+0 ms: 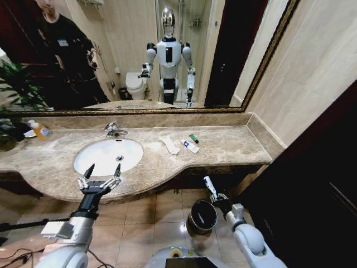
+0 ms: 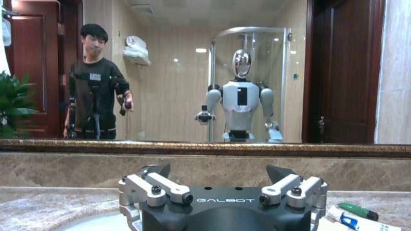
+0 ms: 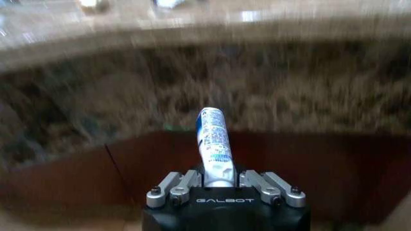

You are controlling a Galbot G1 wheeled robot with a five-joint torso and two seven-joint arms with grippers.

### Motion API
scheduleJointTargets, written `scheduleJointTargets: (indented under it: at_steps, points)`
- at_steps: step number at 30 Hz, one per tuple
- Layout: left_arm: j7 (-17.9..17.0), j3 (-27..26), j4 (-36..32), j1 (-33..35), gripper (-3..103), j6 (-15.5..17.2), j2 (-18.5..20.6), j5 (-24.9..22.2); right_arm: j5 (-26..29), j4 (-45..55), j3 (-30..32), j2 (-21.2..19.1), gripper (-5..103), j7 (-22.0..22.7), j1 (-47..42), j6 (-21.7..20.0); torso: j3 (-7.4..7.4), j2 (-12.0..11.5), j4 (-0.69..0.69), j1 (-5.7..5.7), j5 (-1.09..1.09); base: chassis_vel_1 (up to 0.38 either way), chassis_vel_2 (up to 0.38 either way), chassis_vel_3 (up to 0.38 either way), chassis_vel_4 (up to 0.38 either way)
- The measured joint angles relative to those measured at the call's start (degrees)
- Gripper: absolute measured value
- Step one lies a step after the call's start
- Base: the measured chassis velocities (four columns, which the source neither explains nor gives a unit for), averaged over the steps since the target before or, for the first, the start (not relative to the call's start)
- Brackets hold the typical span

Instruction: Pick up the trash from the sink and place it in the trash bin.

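From the head, the right gripper [image 1: 212,192] is pinching a white tube with blue marks [image 1: 210,186] just beside the small round black trash bin [image 1: 202,216], so the drop is in hand; it needs centring over the rim. The left gripper [image 1: 100,176] is hovering spread at the white oval sink [image 1: 107,156]. Left wrist: fingers [image 2: 157,185] splayed. Right wrist: tube [image 3: 214,144] clamped upright
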Motion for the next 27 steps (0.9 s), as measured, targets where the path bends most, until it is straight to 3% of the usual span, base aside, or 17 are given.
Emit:
scheduleJointTargets:
  at_steps: [10, 21, 27]
  points:
    - [0.0, 0.0, 0.0, 0.0, 100, 0.0, 0.0, 0.0, -4.5, -15.1, 0.0, 4.5, 25, -0.1, 4.6, 3.9, 0.0, 0.0, 0.0, 0.0, 0.0, 0.0, 0.0, 0.0, 0.0]
    - [0.0, 0.0, 0.0, 0.0, 100, 0.0, 0.0, 0.0, -6.6, -24.1, -0.4, 5.4, 22, 0.0, 8.0, 5.6, 0.0, 0.0, 0.0, 0.0, 0.0, 0.0, 0.0, 0.0, 0.0]
    - [0.0, 0.0, 0.0, 0.0, 100, 0.0, 0.0, 0.0, -7.6, -24.8, -1.0, 6.8, 48, -0.2, 8.5, 4.9, 0.0, 0.0, 0.0, 0.0, 0.0, 0.0, 0.0, 0.0, 0.0]
